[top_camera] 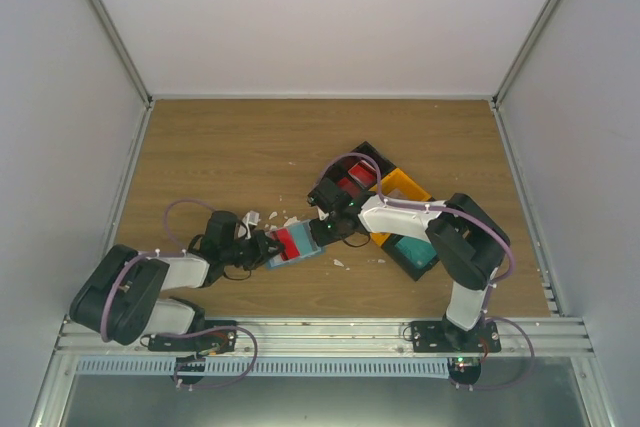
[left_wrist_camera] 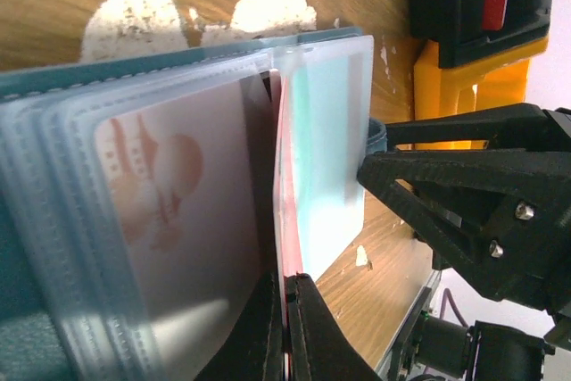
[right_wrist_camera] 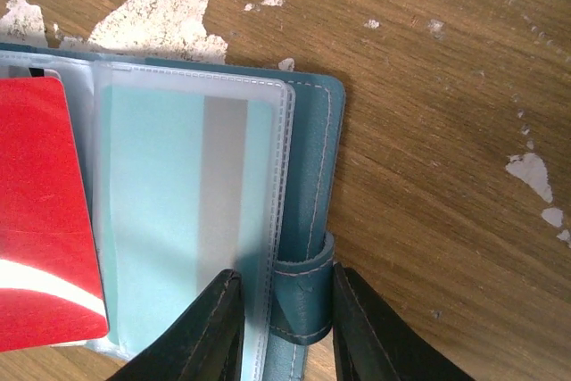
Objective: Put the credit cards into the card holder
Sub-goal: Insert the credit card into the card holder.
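The teal card holder (top_camera: 285, 261) lies open on the wood between both arms, its clear sleeves fanned out (left_wrist_camera: 89, 73). My left gripper (top_camera: 262, 247) is shut on the near edge of a red credit card (left_wrist_camera: 283, 211), which stands edge-on among the sleeves. In the right wrist view that red card (right_wrist_camera: 45, 211) overlaps the left sleeves. A pinkish-white card (left_wrist_camera: 169, 194) sits in one sleeve. My right gripper (right_wrist_camera: 285, 278) is closed around the holder's cover edge (right_wrist_camera: 312, 131). One finger touches the small strap loop and the other rests by the sleeve's stitched rim.
A black tray (top_camera: 366, 152) with orange and teal compartments and more red cards (top_camera: 352, 185) stands just right of the holder, close to the right arm. Irregular white scraps (top_camera: 250, 217) dot the wood behind the holder (right_wrist_camera: 161, 20). White walls enclose the table.
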Controlling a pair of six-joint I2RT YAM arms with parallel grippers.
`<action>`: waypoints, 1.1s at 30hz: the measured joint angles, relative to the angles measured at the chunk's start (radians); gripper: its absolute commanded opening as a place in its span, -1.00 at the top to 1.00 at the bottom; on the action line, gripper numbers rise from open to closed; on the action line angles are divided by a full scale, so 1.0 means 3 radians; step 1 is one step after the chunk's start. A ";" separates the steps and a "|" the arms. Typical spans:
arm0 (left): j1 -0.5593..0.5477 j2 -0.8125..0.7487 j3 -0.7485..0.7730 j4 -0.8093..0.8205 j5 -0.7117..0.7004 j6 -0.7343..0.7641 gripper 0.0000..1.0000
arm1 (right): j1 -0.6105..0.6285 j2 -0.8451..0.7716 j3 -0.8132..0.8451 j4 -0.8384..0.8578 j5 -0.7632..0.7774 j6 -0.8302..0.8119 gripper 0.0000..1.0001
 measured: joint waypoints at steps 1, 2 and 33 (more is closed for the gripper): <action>0.0000 0.0022 -0.0018 0.0039 0.0001 -0.0023 1.00 | 0.0000 0.0000 0.0000 0.0000 0.0000 0.0009 0.44; 0.0000 0.0039 -0.0028 0.0072 0.0003 -0.0046 1.00 | 0.0000 0.0000 0.0000 0.0000 0.0001 0.0014 0.44; -0.0245 0.0832 0.0113 0.0917 0.0074 -0.0134 0.82 | -0.0005 0.0000 -0.0005 0.0008 -0.0048 0.0029 0.43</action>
